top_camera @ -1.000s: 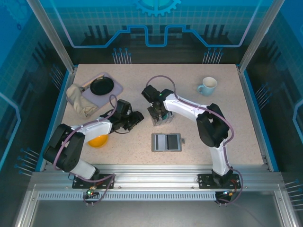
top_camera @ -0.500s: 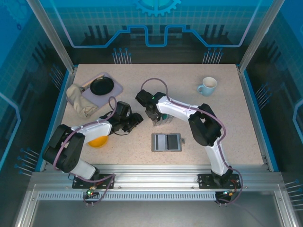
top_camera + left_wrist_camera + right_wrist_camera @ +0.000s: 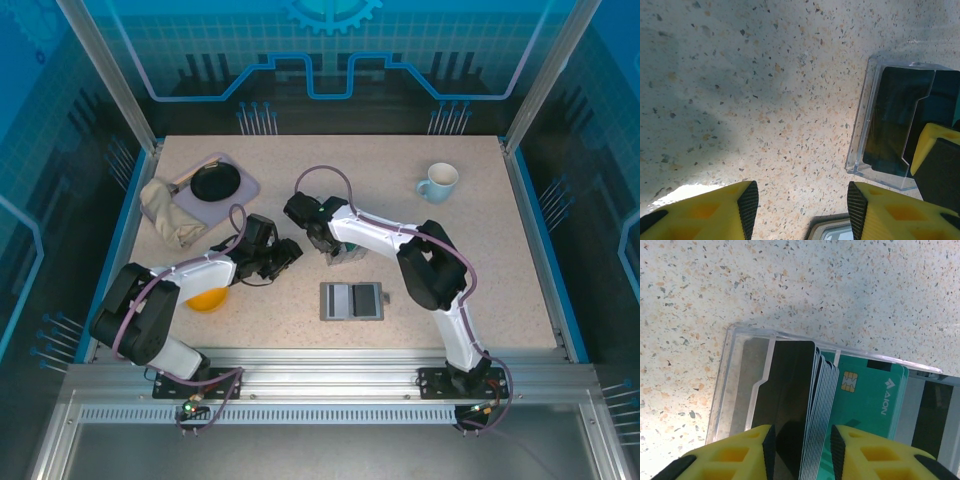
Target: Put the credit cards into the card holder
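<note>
The credit cards [image 3: 817,405] stand on edge as a stack in a clear slotted box [image 3: 725,385], with a teal chip card [image 3: 865,395] lying flat beside them. My right gripper [image 3: 801,450] is open and straddles that stack, one pad on each side, the right pad close against the card edges. From above, the right gripper [image 3: 335,243] sits over the clear box [image 3: 345,255]. The grey card holder [image 3: 352,300] lies open flat nearer the arms. My left gripper [image 3: 802,210] hovers open over bare table, with a corner of the card holder [image 3: 832,231] below it.
A pale mug [image 3: 437,182] stands at the back right. A tray [image 3: 240,175] with a black pan sits at the back left, a crumpled cloth [image 3: 165,212] beside it. A yellow bowl [image 3: 207,298] lies under the left arm.
The right wrist has shifted slightly left over the clear box and its jaws have narrowed around the card stack. The left arm has not moved.
</note>
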Tool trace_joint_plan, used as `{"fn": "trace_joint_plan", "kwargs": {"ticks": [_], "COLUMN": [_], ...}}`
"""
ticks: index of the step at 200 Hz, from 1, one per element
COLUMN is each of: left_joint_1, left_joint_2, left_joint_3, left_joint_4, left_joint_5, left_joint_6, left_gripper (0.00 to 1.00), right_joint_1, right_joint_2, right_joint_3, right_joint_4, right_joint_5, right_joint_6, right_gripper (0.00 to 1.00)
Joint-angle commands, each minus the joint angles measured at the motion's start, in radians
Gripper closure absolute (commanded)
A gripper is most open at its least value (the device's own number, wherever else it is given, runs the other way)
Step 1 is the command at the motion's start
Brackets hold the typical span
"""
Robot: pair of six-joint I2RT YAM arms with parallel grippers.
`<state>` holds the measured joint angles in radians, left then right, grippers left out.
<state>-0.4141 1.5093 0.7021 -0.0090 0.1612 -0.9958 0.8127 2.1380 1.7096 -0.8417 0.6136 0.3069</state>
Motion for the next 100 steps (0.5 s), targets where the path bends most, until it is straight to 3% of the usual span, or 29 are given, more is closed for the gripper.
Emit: {"fn": "trace_joint_plan", "kwargs": {"ticks": [1, 100], "left_joint_1": [0.008, 0.008], "left_joint_2": [-0.023, -0.017], "left_joint_3": [-0.012, -0.013], "left_joint_4": [0.013, 0.017], "left_joint_5": [0.008, 0.016], "left_joint_6": [-0.006, -0.010], "left_gripper": [0.47, 0.47], "right_joint_1": [0.001, 0.000], "right_joint_2": [-0.036, -0.050], "right_joint_3": [-0.009, -0.015], "right_joint_4": [-0.023, -0.022], "right_joint_5": [0.017, 0.038], "right_joint_6": [0.001, -0.009], "right_gripper": [0.65, 0.70]}}
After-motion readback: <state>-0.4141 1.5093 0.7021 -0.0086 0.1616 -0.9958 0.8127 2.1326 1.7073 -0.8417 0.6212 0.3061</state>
